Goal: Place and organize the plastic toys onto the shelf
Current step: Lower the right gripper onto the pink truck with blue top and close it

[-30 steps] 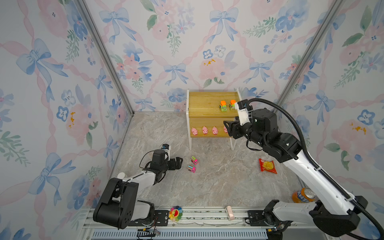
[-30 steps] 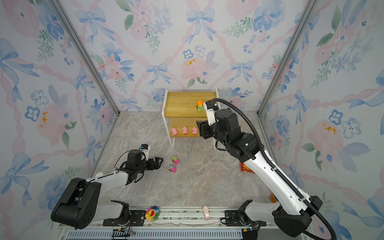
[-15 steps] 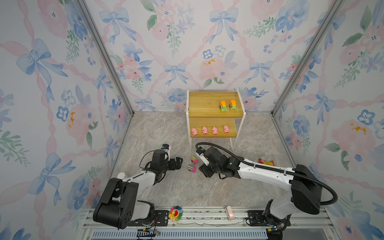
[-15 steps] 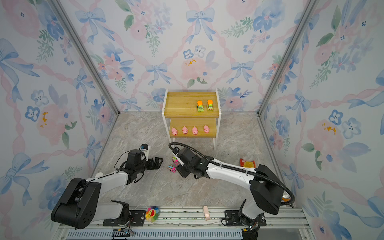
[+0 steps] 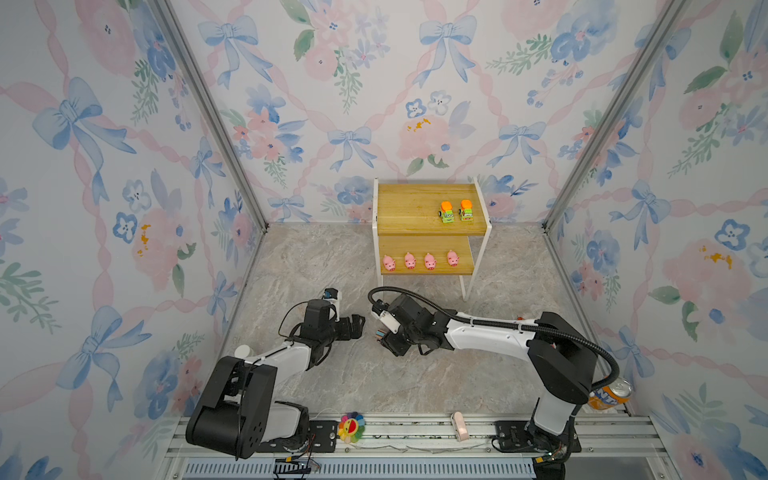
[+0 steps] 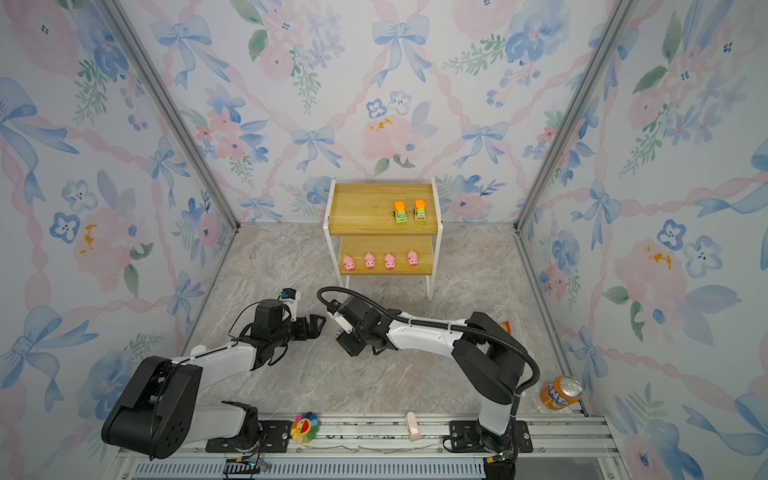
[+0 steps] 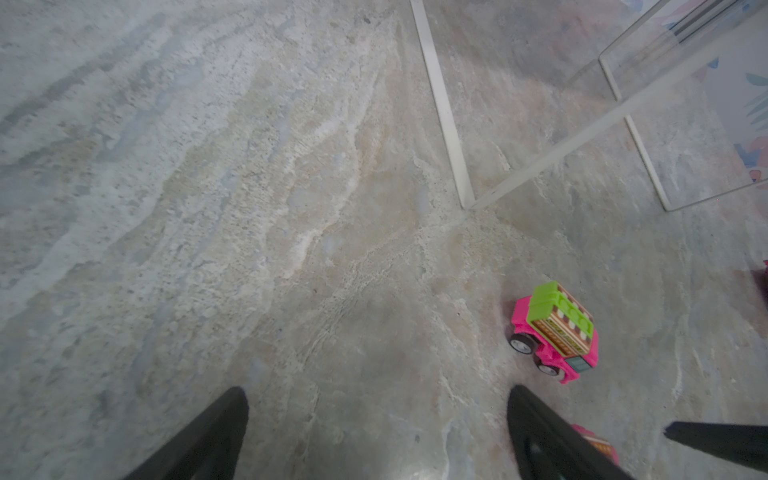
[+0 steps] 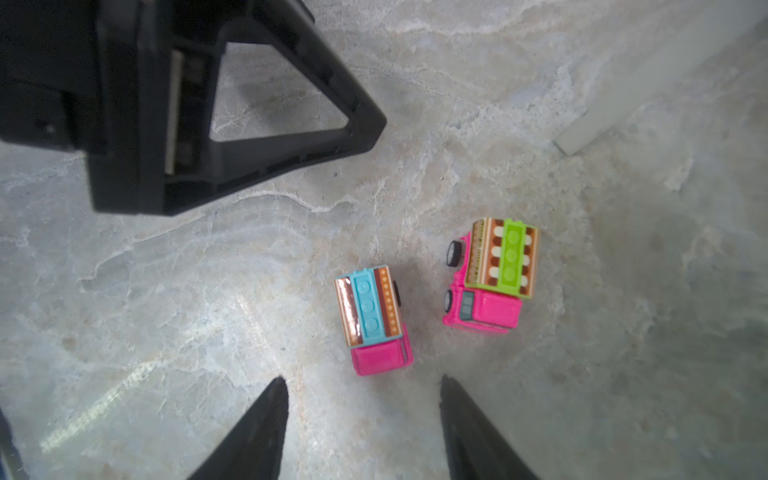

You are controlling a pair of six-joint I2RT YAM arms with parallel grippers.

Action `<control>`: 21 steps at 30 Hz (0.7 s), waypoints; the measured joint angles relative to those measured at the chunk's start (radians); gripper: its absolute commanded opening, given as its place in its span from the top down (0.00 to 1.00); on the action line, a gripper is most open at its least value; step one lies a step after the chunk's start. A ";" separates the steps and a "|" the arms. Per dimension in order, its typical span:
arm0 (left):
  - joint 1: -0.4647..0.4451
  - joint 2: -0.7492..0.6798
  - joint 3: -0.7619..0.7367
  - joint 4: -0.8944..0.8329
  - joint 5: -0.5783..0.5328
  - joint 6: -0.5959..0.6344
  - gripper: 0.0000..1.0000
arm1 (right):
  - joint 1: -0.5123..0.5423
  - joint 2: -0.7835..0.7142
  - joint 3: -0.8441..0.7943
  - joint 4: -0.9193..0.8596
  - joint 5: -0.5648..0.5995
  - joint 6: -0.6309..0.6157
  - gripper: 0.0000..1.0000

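The shelf stood at the back wall. The right end effector, which a second before had been up at the shelf's lower board, had swung down to the tabletop in front of the shelf. It hung released and empty, its jaws partway apart and narrowing. The left end effector lay open and empty in front of the shelf's left leg, unmoved. Far off to the shelf's front right, an orange soda can showed blue lettering of which only "NTA" could be read, probably Fanta. Just beneath the right end effector, in front of the shelf, the blue-topped pink truck and the green-topped pink truck sat close together without touching. No writing on either was legible. Two green trucks stood side by side on the right of the shelf's upper board. Four pink pigs lined its lower board, the rightmost now uncovered. By my judgement only the two pink trucks remained to be shelved.
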 measured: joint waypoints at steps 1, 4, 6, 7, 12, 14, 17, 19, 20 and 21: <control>0.000 0.000 0.000 0.000 0.000 0.000 0.02 | 0.000 0.006 0.004 0.000 -0.003 -0.003 0.40; 0.000 0.000 0.000 0.000 0.000 0.000 0.02 | 0.000 0.033 0.018 0.008 -0.014 -0.006 0.41; 0.000 0.000 0.000 0.000 0.000 0.000 0.02 | 0.000 0.051 0.023 0.011 -0.021 -0.010 0.41; 0.000 0.000 0.000 0.000 0.000 0.000 0.02 | -0.001 0.059 0.027 0.011 -0.023 -0.011 0.42; 0.000 0.000 0.000 0.000 0.000 0.000 0.02 | -0.011 0.076 0.032 0.014 -0.031 -0.013 0.42; 0.000 0.000 0.000 0.000 0.000 0.000 0.02 | -0.013 0.085 0.039 0.015 -0.034 -0.013 0.43; 0.000 0.000 0.000 0.000 0.000 0.000 0.02 | -0.014 0.100 0.048 0.022 -0.035 -0.013 0.43; 0.000 0.000 0.000 0.000 0.000 0.000 0.02 | -0.014 0.108 0.049 0.025 -0.035 -0.013 0.43; 0.000 0.000 0.000 0.000 0.000 0.000 0.02 | -0.014 0.112 0.049 0.026 -0.037 -0.013 0.44; 0.000 0.000 0.000 0.000 0.000 0.000 0.02 | -0.014 0.114 0.049 0.026 -0.039 -0.013 0.44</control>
